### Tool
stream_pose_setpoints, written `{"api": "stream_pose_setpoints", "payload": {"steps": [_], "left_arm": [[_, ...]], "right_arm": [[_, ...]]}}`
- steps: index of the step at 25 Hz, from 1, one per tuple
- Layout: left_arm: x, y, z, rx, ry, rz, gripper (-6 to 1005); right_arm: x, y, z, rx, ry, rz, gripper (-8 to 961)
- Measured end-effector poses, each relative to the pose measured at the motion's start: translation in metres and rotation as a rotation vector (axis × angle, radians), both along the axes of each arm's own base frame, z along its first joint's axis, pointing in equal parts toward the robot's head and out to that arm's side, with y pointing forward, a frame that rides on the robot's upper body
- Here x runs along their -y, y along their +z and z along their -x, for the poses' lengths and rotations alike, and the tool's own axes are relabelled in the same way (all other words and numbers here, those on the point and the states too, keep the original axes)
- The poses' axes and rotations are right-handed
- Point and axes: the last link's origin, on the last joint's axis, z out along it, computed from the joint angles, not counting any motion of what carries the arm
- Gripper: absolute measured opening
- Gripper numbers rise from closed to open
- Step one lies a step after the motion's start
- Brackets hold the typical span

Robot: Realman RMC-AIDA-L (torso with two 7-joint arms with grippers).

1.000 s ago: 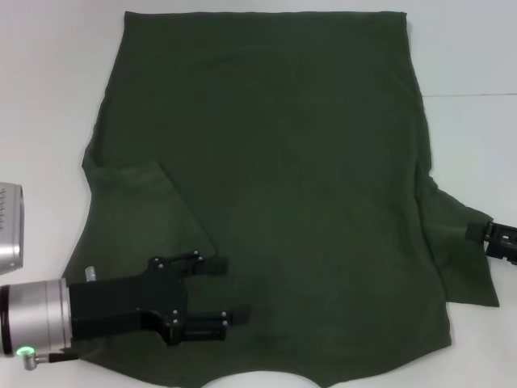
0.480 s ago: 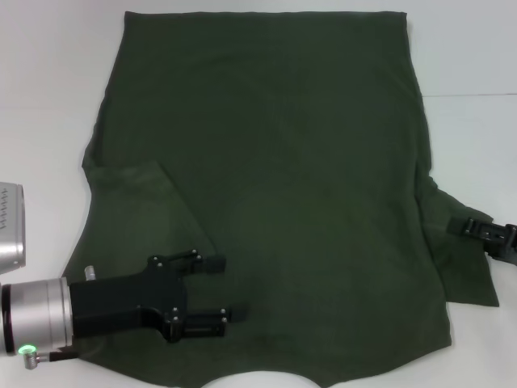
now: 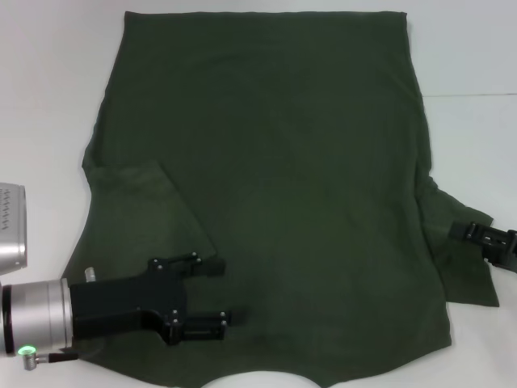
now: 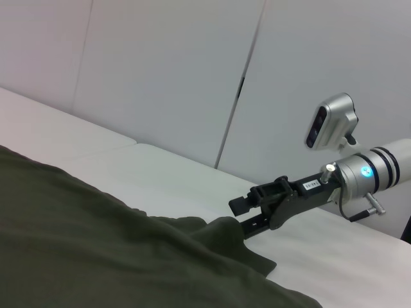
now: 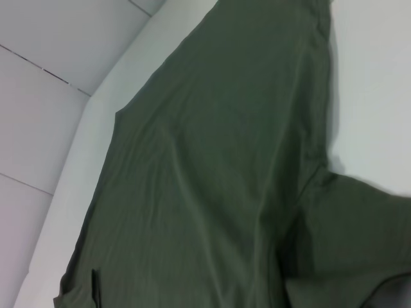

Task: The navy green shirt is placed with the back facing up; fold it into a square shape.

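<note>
Two grippers flank the flat dark olive-green soft shirt [image 3: 266, 194] on the white table [image 3: 48, 81]: left gripper [image 3: 218, 292] parted and empty over the folded sleeve, right gripper [image 3: 462, 231] gaping at the other sleeve, where a shallow pinch may slip.

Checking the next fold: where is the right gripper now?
In the head view, the right gripper is at the right edge, over the navy green shirt's outspread right sleeve.

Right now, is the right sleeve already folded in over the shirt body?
No. In the head view the right sleeve lies spread out on the table, with the right gripper over it.
</note>
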Motion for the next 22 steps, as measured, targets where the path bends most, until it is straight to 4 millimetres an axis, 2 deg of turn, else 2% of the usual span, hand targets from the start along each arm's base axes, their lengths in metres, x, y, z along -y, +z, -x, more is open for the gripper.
{"api": "stream_pose_setpoints", "payload": {"steps": [14,22], "left_arm": [[-0.0005,0.001,0.0008,-0.002,0.004,-0.002,859],[-0.0007,0.0013,0.001,0.0,0.008,-0.003,858]], "right_arm": [[0.006,-0.0036,-0.0043,-0.008,-0.021,0.0,841],[0.0078,-0.0029,-0.007,-0.009,-0.028,-0.028,499]]}}
